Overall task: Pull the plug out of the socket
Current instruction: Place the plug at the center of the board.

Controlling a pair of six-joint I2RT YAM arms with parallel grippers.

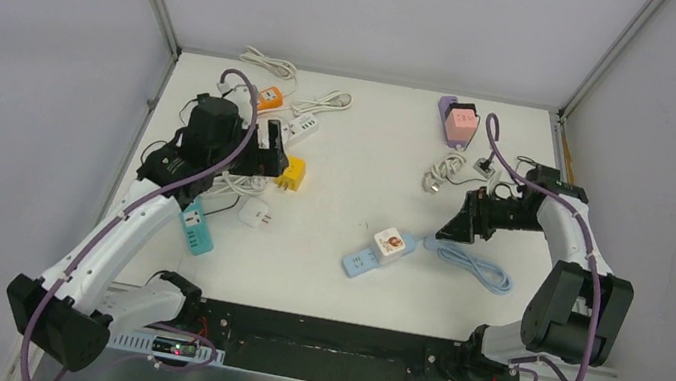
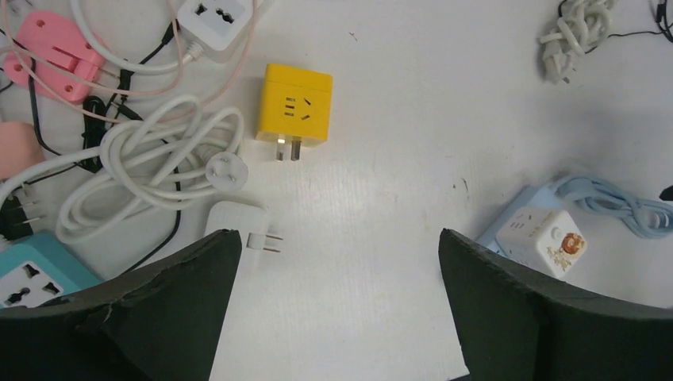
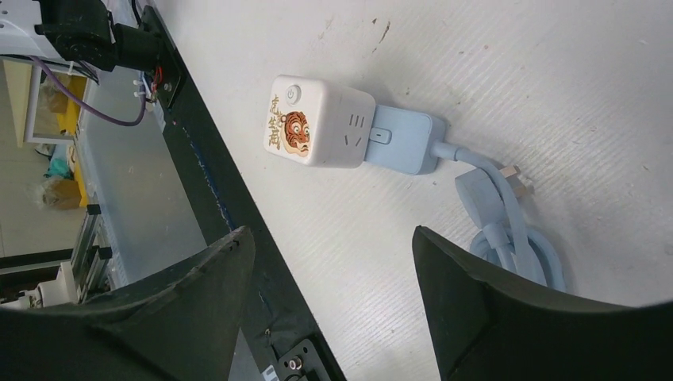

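**black fingers spread wide, cube plug not yet gripped**

black padded fingers of the right gripper [image 3: 329, 234] are seen spread wide with nothing between them, aimed at the white cube plug with a tiger print [image 3: 317, 123]. the plug is seated against the light blue power strip [image 3: 405, 141], near the middle of the white table [image 1: 357, 173], and nothing is touching it yet. the left gripper [image 2: 340, 234] is likewise fully open and empty. it is held over the left clutter, near the yellow cube adapter [image 2: 294, 103] and the white coiled cord [image 2: 151, 159], well apart from the plug.

the step in hand is judged to be the approach. the cube's two flat sides should be pinched squarely, and the pull kept in line with the pins. the strip is best pinned down by the other gripper, or it will probably be dragged along.

bare table is left around the cube on its far and left sides. the coiled light blue cable [image 3: 508, 230] lies just right of the strip and could be snagged. the black mounting rail [image 3: 198, 182] marks the near edge, so the pull is better directed away from it.
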